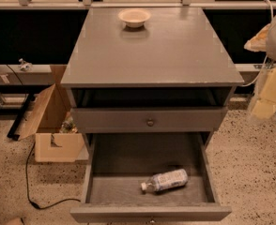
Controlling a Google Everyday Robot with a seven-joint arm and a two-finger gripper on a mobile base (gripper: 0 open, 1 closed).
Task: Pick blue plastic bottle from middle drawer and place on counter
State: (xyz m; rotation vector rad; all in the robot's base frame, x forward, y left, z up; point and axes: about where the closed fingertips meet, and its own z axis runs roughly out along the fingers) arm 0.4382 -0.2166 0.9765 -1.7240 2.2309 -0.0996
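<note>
Speckled floor, with an open brown cardboard box (48,125) at left. The small clear blue plastic bottle (165,181) lies on its side near the front of the wide grey middle drawer (128,165), so it could roll away under a grasp. At far right hangs the cream gripper (268,90); I cannot tell its grip state.

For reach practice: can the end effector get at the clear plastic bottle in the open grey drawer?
Probably yes: the end effector hangs beside the grey cabinet, and the clear plastic bottle lies uncovered in the open grey drawer.
</note>
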